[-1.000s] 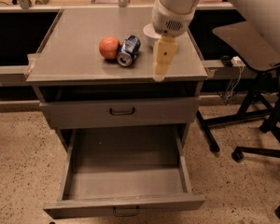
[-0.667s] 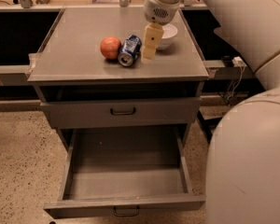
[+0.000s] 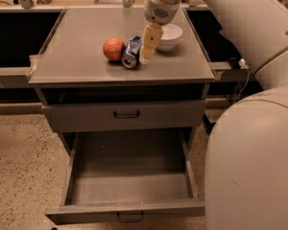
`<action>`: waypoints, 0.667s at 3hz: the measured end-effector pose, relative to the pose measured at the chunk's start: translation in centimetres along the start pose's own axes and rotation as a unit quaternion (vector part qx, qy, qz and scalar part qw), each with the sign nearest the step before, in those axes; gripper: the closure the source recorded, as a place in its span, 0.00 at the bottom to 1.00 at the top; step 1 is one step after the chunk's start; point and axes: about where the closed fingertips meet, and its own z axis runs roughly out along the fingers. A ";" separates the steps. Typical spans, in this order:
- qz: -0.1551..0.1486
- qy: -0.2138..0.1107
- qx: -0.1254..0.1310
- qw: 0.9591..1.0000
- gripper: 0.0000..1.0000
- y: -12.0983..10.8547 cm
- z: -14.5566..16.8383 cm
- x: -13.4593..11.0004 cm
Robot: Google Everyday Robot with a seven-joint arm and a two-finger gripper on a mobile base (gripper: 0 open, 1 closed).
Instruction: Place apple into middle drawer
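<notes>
The red-orange apple point(image 3: 114, 49) sits on the grey cabinet top point(image 3: 77, 56), left of centre. A crushed blue can point(image 3: 131, 52) lies against its right side. My gripper point(image 3: 146, 55) hangs from the wrist just right of the can, low over the cabinet top, about a can's width from the apple. It holds nothing that I can see. The middle drawer point(image 3: 129, 186) is pulled wide open below, its grey tray floor bare, with the dark handle point(image 3: 130, 218) on its front.
A white bowl point(image 3: 169, 36) stands behind and to the right of the gripper. A closed grey drawer front point(image 3: 125, 115) sits above the open drawer. My arm's large white body point(image 3: 249, 143) fills the right side. Speckled floor lies to the left.
The gripper has moved left, from the cabinet top's right part to just beside the blue can. The arm's body now fills the right of the view. Apple, can and drawer have not moved.
</notes>
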 end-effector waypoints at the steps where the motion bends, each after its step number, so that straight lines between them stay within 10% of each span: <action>1: 0.000 -0.031 -0.006 1.000 0.00 -1.5 2.1 -2.3; 2: 0.036 -0.088 -0.025 0.995 0.00 -2.7 4.3 -4.0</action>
